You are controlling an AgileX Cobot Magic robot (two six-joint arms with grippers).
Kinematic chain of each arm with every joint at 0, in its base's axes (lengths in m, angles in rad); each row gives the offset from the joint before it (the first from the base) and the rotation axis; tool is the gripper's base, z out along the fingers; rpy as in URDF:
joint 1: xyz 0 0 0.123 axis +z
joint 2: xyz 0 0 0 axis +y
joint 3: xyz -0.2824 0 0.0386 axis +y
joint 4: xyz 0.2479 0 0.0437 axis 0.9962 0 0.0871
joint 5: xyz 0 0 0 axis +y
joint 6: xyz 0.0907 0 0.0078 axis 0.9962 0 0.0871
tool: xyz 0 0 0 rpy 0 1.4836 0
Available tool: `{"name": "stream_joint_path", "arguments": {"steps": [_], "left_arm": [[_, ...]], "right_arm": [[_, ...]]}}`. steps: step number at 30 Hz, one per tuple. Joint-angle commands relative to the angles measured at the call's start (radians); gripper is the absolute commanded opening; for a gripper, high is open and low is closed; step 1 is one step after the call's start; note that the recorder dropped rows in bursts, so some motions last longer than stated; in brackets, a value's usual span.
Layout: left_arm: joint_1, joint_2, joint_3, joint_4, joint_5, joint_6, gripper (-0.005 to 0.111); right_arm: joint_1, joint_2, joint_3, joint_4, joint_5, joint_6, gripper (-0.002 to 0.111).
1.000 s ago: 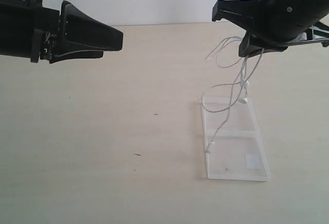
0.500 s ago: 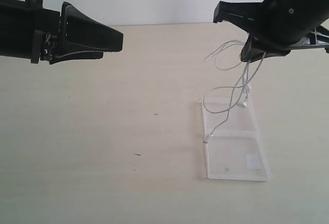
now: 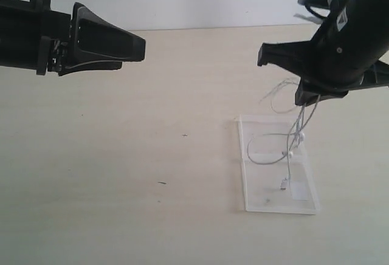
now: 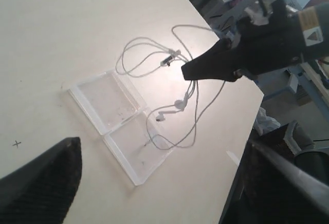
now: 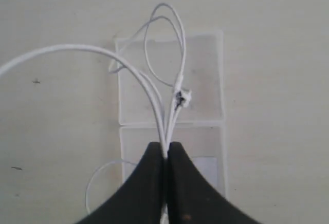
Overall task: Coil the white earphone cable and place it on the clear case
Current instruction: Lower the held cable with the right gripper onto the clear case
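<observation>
Your right tool (image 5: 165, 149) pinches the cable (image 5: 164, 134), which hangs over the case (image 3: 261, 187); your left tool (image 3: 137, 49) gapes wide, holding nothing.

A pale wooden table (image 3: 121, 228) bears two small dark specks (image 3: 162, 183) before a white wall (image 3: 200, 0).

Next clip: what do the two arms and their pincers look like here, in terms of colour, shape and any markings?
Both are matt black. The left pincer has broad, wedge-shaped fingers that taper towards the tip, with a thin pale line along its underside. The right pincer has the same tapered black fingers. The right arm carries a small yellowish and white label.
</observation>
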Motion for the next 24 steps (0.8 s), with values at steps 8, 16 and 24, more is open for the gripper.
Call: {"name": "stream_joint_path", "arguments": {"steps": [8,16,24], "left_arm": [[0.000,0.001,0.003,-0.014,0.005,0.007,0.081],[0.000,0.001,0.003,-0.014,0.005,0.022,0.081],[0.000,0.001,0.003,-0.014,0.005,0.025,0.081]], "right_arm": [[-0.003,0.107,0.069,0.020,-0.149,0.006,0.000],[-0.003,0.204,0.069,0.018,-0.218,-0.018,0.000],[-0.003,0.232,0.069,0.018,-0.256,-0.018,0.000]]}}
